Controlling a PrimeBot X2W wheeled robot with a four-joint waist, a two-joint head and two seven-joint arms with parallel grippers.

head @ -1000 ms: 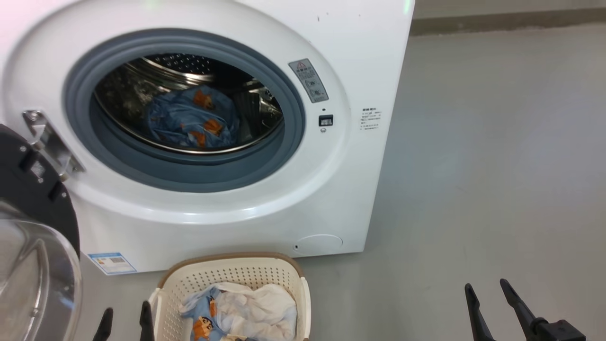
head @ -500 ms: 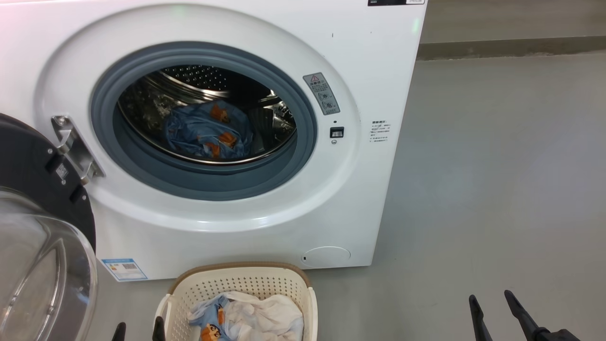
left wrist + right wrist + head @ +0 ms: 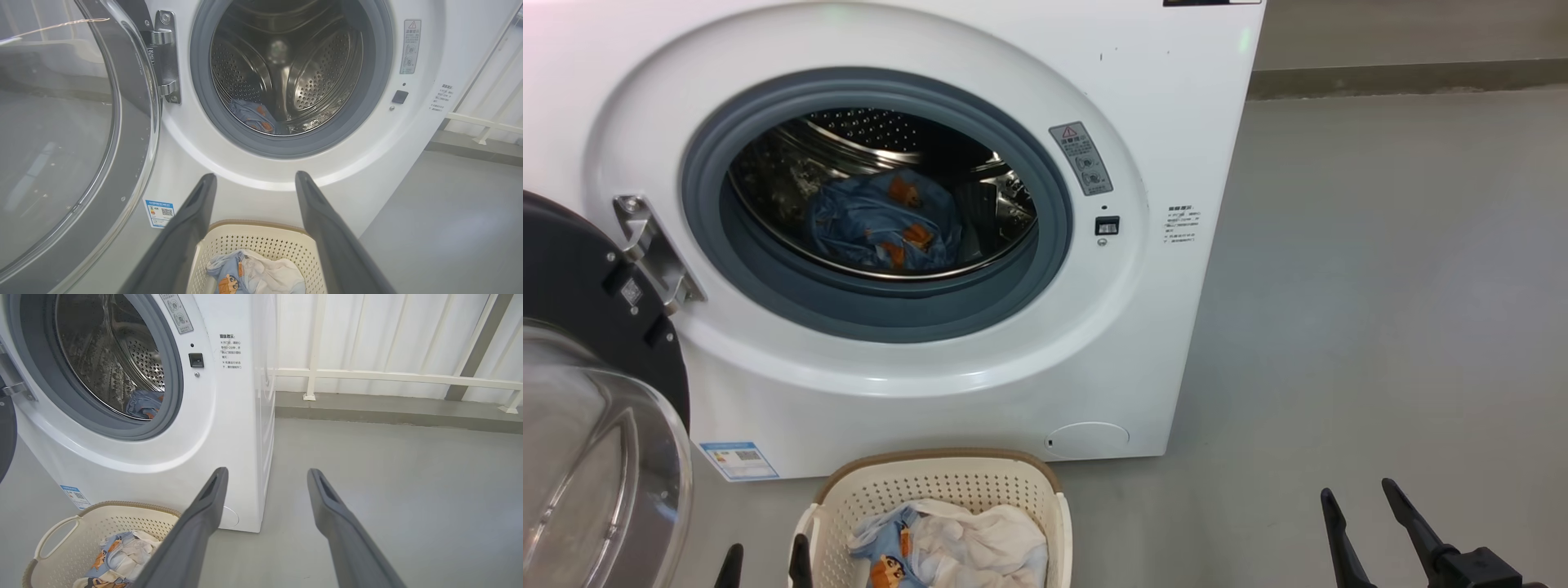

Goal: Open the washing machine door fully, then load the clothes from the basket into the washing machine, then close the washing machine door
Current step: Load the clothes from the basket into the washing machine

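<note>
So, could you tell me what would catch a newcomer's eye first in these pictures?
The big white washing machine takes up the upper left of the head view, its round mouth open with a light-blue garment lying in the steel drum. Its door hangs swung open at the far left, and on the floor just in front stands the basket, with clothes inside.

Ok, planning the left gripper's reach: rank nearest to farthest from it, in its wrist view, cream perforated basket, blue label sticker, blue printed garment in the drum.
1. Cream perforated basket, directly below.
2. Blue label sticker, low, leftward.
3. Blue printed garment, inside drum.
</note>
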